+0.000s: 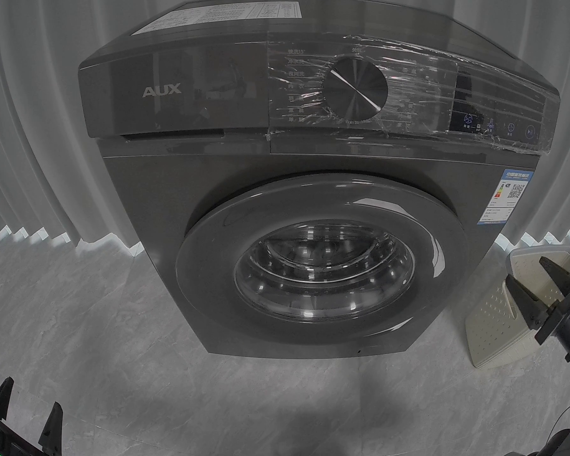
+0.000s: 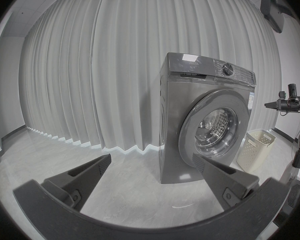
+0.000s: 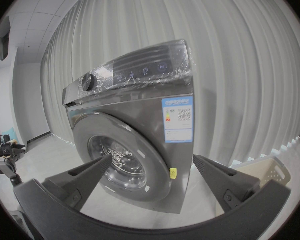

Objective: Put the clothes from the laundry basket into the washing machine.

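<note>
Laundry basket (image 1: 495, 327), cream and perforated, stands on the grey floor (image 1: 107, 324) just beside the washing machine (image 1: 323, 178), at its right front corner. The machine's round door (image 1: 209, 267) is closed. The right gripper (image 1: 525, 269) hangs before the basket, fingers apart. The left gripper (image 1: 30, 395) sits low at the left, fingers also spread.

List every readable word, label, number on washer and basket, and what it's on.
Washing machine drawer panel: brand logo, three capitals, legible; brand name, so not quoted.
Top sheet: print too small.
Dial labels under plastic wrap: blurred.
Touch panel: icons, no readable words.
Blue-edged label: code square, text too small.
Laundry basket: none seen.
</note>
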Robot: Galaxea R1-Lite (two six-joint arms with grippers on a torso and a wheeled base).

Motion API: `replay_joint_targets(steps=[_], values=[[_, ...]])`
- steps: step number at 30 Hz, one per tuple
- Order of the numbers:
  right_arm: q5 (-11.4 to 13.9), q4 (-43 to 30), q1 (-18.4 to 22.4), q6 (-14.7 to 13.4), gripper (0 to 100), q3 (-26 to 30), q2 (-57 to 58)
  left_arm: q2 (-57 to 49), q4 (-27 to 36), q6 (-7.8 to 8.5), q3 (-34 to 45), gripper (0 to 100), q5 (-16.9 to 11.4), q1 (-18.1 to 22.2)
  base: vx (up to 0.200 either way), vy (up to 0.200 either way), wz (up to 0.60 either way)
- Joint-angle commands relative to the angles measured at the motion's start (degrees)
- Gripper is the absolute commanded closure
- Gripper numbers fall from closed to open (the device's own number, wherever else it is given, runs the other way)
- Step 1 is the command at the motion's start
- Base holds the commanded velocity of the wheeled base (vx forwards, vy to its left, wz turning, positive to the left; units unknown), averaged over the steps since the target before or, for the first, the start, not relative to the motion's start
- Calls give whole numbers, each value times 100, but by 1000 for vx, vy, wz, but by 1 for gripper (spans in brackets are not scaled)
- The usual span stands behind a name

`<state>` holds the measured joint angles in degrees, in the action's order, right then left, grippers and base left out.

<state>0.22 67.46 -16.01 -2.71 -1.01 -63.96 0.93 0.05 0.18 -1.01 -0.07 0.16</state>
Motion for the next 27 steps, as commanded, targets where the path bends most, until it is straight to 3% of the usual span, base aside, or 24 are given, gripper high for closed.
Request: replay_joint_targets(steps=[1,6,7,9,13,17,20,23,27], values=[[127,-471,528,112,0,101,1088,-93,4,-1,92,0,-1,2,0,0,0],[145,-1359,607,253,0,101,1914,-93,-5,-1,101,0,-1,2,0,0,0],[145,-1956,695,235,0,101,2512,-93,-5,-1,101,0,-1,2,0,0,0],[189,-2457,827,235,0,101,3083,-93,4,-1,101,0,-1,2,0,0,0],[400,-2993,1100,279,0,101,3768,-93,-5,-1,101,0,-1,2,0,0,0],[954,-3521,1724,341,0,101,4542,-93,-5,-1,101,0,-1,2,0,0,0],[1173,-3802,2005,359,0,101,4885,-93,4,-1,101,0,-1,2,0,0,0],[1376,-4224,2066,341,0,101,5307,-93,4,-1,101,0,-1,2,0,0,0],[1411,-4698,2005,323,0,101,5764,-93,4,-1,101,0,-1,2,0,0,0]])
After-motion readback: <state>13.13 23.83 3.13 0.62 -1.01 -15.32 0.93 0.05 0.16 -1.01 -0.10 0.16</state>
